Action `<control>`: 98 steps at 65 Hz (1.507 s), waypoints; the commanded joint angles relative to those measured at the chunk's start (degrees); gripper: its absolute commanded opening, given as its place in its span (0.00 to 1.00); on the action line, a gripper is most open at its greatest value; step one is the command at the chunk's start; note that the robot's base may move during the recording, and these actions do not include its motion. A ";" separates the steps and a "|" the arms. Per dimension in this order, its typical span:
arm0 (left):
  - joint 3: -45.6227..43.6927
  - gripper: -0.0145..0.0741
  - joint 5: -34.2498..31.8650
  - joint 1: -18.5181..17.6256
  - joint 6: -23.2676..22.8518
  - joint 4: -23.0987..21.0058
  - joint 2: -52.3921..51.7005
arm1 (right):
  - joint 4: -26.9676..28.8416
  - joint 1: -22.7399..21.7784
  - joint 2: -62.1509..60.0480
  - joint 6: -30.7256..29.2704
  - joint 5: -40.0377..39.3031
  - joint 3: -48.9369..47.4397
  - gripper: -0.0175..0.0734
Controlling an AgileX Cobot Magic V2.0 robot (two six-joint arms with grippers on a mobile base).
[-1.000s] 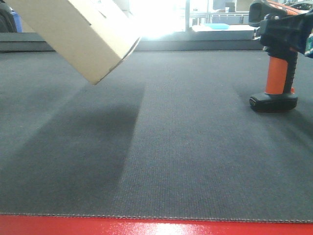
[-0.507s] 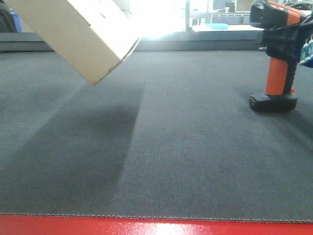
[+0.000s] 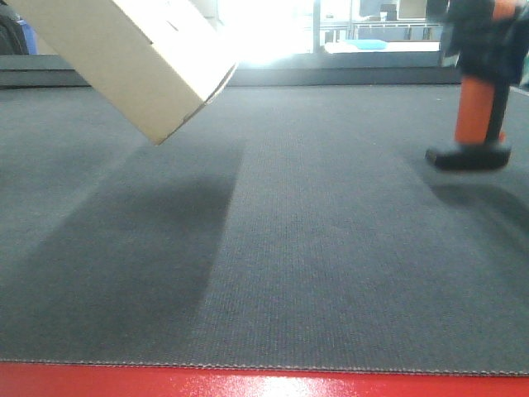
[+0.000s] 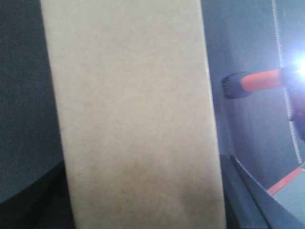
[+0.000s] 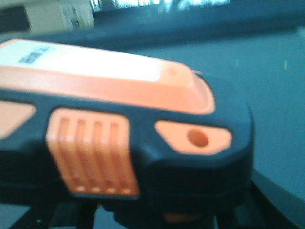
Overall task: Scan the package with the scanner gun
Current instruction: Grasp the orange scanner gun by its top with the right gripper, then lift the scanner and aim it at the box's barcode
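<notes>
**Package aloft at left, scanner gun off the mat at right**

A dark grey ribbed mat (image 3: 314, 265) fills the front view, ending at a red front edge (image 3: 264, 385). Behind it a bright window (image 3: 264, 29) washes out the room. The wide middle of the mat lies open between the two task things, which are well apart.

The package (image 3: 124, 58) hangs at upper left, clear of the mat. Its long axis slopes down to the right and its lowest corner points at the mat. In the left wrist view the left gripper (image 4: 143, 210) pinches it, with dim fingers flanking its sides.

The scanner gun (image 3: 475, 112) is blurred at the right edge, handle upright and base down just above its shadow. Its head shows large in the right wrist view, but its aim is unclear. The right gripper (image 3: 483, 62) is clamped around the top of the handle.
</notes>
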 commanded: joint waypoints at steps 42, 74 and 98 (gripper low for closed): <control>-0.18 0.04 -0.24 0.11 -0.31 -1.40 -0.65 | -19.18 0.02 -11.22 -16.68 33.39 -21.38 0.02; -0.18 0.04 -0.24 0.11 -0.31 -0.08 -0.65 | -22.56 -0.64 -11.22 -16.68 33.05 -23.91 0.02; -0.18 0.04 -0.24 0.11 -0.31 1.55 -0.65 | -22.56 -3.11 -10.71 -16.58 33.79 -24.37 0.02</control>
